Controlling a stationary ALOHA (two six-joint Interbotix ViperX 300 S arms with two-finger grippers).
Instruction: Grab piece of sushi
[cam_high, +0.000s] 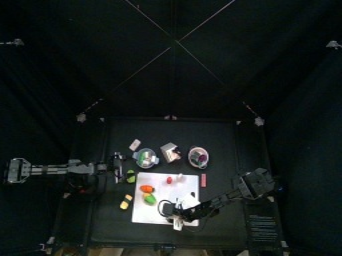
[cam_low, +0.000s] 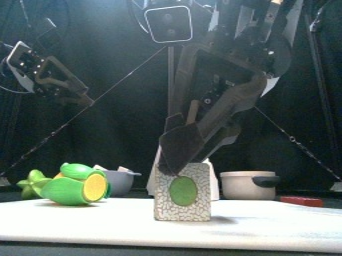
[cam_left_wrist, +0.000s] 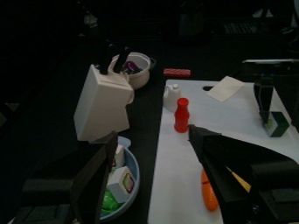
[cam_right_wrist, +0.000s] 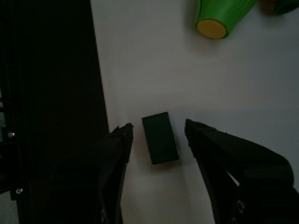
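Sushi lay on the white board, near the board's edge, with the green and yellow toy well apart from it. From above it showed as a small, dark, blocky piece; the front view gave it a pale mottled side with a green oval. My right hand hung directly over it, open, with its 2 jaws on either side of the piece and a little gap on each side. The tips had not yet reached the board.

I judged the piece to be light, rigid toy food, probably smooth, so it could skid or twist out if I pinched it off-centre. Its 2 long flat sides, already facing my jaws, looked like the best place to hold it. I would go low, close gently and squarely across the middle, and then lift straight up.

My left hand rested open at the left side of the surface, to the left of a bowl of small pieces, with a white carton and a red bottle beyond.
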